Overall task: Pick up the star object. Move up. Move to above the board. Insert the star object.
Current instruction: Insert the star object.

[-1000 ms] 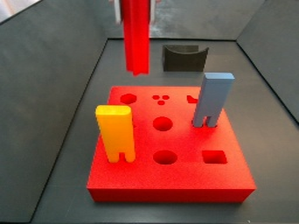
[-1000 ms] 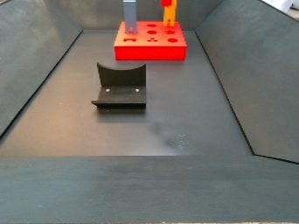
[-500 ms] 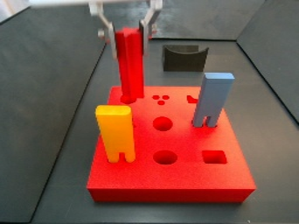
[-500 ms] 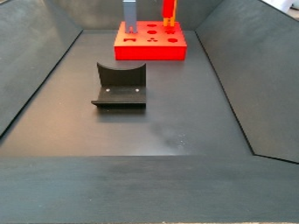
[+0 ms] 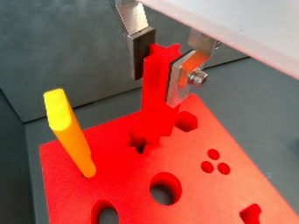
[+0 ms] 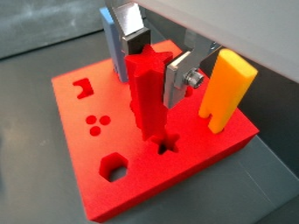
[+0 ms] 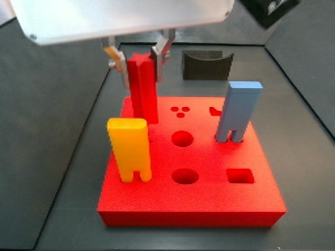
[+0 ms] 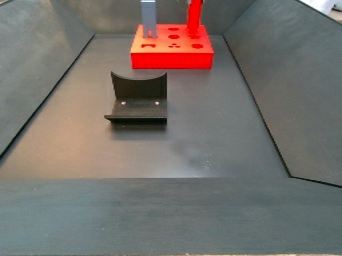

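Observation:
The star object, a slim bright red post, hangs upright with its foot just short of the star-shaped hole at the board's back left. It shows in both wrist views and at the far end of a side view. My gripper is shut on its top, one silver finger on each side. The board is a thick red slab with round, square and dot holes.
A yellow-orange peg stands at the board's front left. A blue-grey peg stands at its right. A dark grey U-shaped block lies behind the board. The fixture stands mid-floor.
My gripper has come down with the star object. A second ago the post hung above the board; now its foot is lower, but not yet in the star hole.

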{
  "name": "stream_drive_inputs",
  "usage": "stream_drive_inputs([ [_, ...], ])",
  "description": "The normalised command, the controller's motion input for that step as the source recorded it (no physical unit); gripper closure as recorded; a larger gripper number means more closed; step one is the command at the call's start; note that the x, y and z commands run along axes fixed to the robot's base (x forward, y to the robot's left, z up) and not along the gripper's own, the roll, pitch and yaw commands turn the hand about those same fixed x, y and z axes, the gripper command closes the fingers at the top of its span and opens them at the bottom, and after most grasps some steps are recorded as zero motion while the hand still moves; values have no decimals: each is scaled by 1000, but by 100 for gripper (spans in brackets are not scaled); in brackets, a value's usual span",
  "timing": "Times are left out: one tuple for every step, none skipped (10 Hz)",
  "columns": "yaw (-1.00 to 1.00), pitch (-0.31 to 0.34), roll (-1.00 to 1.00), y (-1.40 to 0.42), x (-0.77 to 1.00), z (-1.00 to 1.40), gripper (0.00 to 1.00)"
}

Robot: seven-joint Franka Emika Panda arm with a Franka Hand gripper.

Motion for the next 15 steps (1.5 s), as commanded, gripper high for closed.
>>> stream_drive_inputs([
  [251,-63,157,-229,0,-563,100],
  [0,0,33,-6,0,-60,100],
  [66,-59,47,-89,0,-329,100],
  [91,-59,93,-109,0,-440,100],
  [83,-51,126,-117,0,-426,100],
  [0,-47,70,-166,-146,-351,100],
  [-74,-83,44,-186,-191,-340,100],
  [-60,-90,83,-191,-114,-446,100],
  [0,-76,200,-63,0,-629,100],
  [140,-79,236,0,66,-669,100],
  [137,-66,216,0,137,-663,100],
  [117,-83,224,0,77,-686,100],
  [114,-74,206,0,106,-703,100],
  [91,-66,210,0,100,-694,100],
  [57,-26,150,0,29,-400,100],
])
